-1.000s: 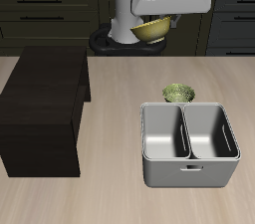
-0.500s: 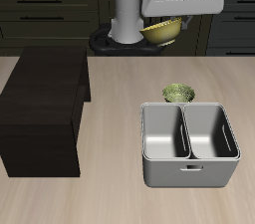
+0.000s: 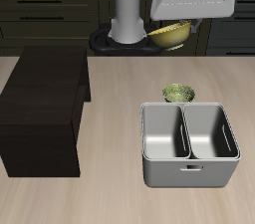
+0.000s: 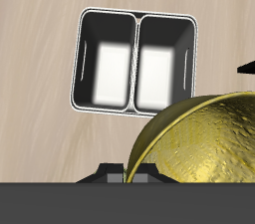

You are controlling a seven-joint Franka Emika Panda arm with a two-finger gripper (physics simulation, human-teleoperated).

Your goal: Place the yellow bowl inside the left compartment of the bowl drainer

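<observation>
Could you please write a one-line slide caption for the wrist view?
Golden-yellow speckled bowl carried high above the empty two-compartment grey metal bowl drainer.

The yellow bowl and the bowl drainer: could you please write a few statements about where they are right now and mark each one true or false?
1. The yellow bowl is held in the air by the gripper. True.
2. Both compartments of the bowl drainer hold a bowl. False: both are empty.
3. An olive-green bowl sits on the table just behind the drainer. True.
4. The yellow bowl is resting on the dark cabinet block. False: nothing lies on the block; the bowl is up in the gripper.
5. The drainer is tipped on its side. False: it stands upright, open upward.
</observation>
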